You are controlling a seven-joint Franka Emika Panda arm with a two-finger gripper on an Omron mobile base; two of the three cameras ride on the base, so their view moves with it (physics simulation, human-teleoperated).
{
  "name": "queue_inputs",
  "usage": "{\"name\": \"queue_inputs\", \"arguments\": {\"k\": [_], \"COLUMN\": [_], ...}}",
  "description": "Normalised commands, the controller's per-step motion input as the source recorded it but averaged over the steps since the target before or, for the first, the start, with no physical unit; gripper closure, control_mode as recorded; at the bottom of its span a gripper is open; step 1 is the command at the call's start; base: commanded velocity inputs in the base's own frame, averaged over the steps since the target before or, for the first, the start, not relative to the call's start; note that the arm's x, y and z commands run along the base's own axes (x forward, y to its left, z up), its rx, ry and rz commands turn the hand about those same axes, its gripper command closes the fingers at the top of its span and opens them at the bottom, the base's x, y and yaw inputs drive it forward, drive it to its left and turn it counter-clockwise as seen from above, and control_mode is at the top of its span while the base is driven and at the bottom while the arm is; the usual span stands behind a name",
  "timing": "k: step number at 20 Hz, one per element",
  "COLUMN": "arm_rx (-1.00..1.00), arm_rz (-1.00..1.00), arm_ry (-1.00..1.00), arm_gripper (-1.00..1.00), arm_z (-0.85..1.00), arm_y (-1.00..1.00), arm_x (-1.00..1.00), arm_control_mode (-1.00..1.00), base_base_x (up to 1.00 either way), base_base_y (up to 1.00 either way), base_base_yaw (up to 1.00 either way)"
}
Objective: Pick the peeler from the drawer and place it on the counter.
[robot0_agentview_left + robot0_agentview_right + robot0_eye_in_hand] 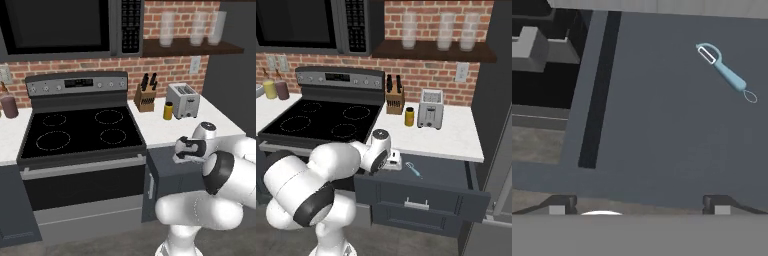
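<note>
Inside the drawer (466,172) lies the peeler (726,73) — gripper (639,204) wide, fingertips cropped.

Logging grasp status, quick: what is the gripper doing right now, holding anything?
Gripper: open, holding nothing; it hangs over the drawer, with the peeler lying apart from it on the drawer floor.

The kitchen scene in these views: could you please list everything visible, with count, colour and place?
peeler: one, pale teal with silver blade, lying in the open drawer
drawer: one, dark grey, pulled out under the counter
counter: one, white, right of the stove
stove: one, black glass top
toaster: one, silver, on the counter
jar: one, yellow, beside the toaster
knife block: one, brown, by the stove
microwave: one, dark, above the stove
glasses: three, clear, on the shelf
end effector: one, fingers apart, above the drawer floor
</note>
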Motion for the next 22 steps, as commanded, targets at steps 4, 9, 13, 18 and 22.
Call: {"name": "queue_inputs", "arguments": {"k": [4, 9, 13, 18, 22], "arm_rx": [0.00, 0.00, 0.00, 0.00, 0.02], "arm_rz": [0.01, 0.01, 0.04, 0.06, 0.07], "arm_ry": [0.00, 0.00, 0.02, 0.15, 0.09], "arm_gripper": [-1.00, -1.00, -1.00, -1.00, -1.00], "arm_z": [-0.39, -0.44, -0.66, -0.59, -0.12], "arm_y": [-0.32, -0.22, -0.23, -0.26, -0.29], "arm_x": [0.69, 0.54, 0.18, -0.15, -0.97], "arm_control_mode": [-1.00, -1.00, -1.00, -1.00, -1.00], "base_base_x": [0.00, 0.00, 0.00, 0.00, 0.00], "base_base_y": [0.00, 0.00, 0.00, 0.00, 0.00], "base_base_yaw": [0.00, 0.00, 0.00, 0.00, 0.00]}}
